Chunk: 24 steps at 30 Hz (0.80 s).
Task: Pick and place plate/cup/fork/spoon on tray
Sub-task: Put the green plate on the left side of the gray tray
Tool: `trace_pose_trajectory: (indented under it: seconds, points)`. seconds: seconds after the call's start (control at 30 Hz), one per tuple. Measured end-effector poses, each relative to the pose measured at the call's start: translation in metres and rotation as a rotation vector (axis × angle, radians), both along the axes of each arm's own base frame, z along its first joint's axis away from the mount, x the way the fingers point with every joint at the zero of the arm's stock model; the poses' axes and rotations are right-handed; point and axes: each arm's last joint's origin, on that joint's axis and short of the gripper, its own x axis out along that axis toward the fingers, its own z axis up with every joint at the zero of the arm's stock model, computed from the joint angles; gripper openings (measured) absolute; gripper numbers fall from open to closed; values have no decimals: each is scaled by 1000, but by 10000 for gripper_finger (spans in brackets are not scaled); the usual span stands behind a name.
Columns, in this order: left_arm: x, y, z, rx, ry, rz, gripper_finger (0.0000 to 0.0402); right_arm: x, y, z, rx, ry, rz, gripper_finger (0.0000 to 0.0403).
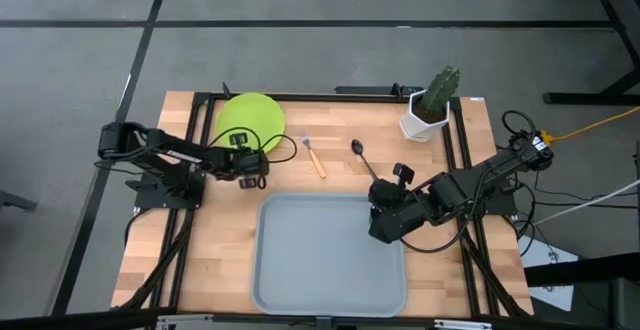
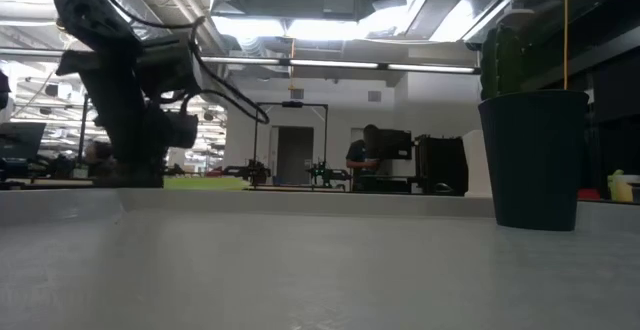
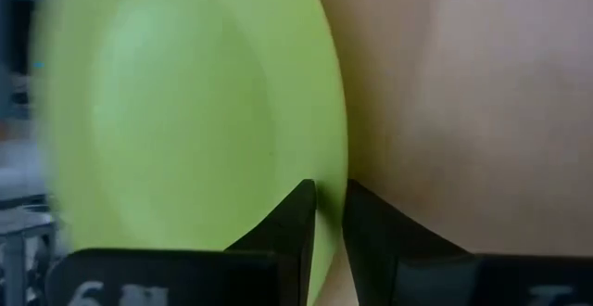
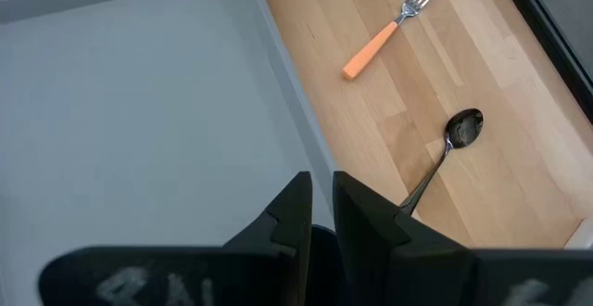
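The lime-green plate [image 1: 248, 120] [image 3: 185, 130] lies flat at the table's far left. My left gripper [image 1: 262, 160] [image 3: 331, 195] is low at its near right rim, fingers a little apart, one over the plate and one outside it. The orange-handled fork [image 1: 315, 157] [image 4: 384, 32] and the dark spoon [image 1: 363, 158] [image 4: 445, 153] lie beyond the grey-blue tray [image 1: 330, 260]. My right gripper [image 1: 382, 228] [image 4: 321, 185] hangs over the tray's far right corner, nearly shut, above a dark round thing that I take for the cup [image 4: 321, 246]. My left gripper has the plate's rim [image 3: 335, 172] in the narrow gap between its fingers, which slant down from the table's left. I cannot tell whether they touch it. My right gripper holds nothing between its fingers, slanting down. The fingers hide most of the cup, which is on the tray.
A white pot with a cactus [image 1: 430, 110] [image 2: 535, 160] stands at the far right corner. Black rails run along the table's left and right sides. The tray's floor [image 4: 139, 111] is bare but for the cup.
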Motion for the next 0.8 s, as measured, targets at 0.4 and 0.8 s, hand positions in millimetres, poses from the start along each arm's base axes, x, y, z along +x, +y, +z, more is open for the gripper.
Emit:
trace_pose_trajectory:
  seconds: [0.4, 0.8]
  points:
    - [20, 2, 21, 59, -62, 13, 6, 0, 0, 0, 1, -1, -2, 53]
    - [65, -93, 132, -88, -245, -234, 2, -7, -5, -2, -59, 53, -42, 53]
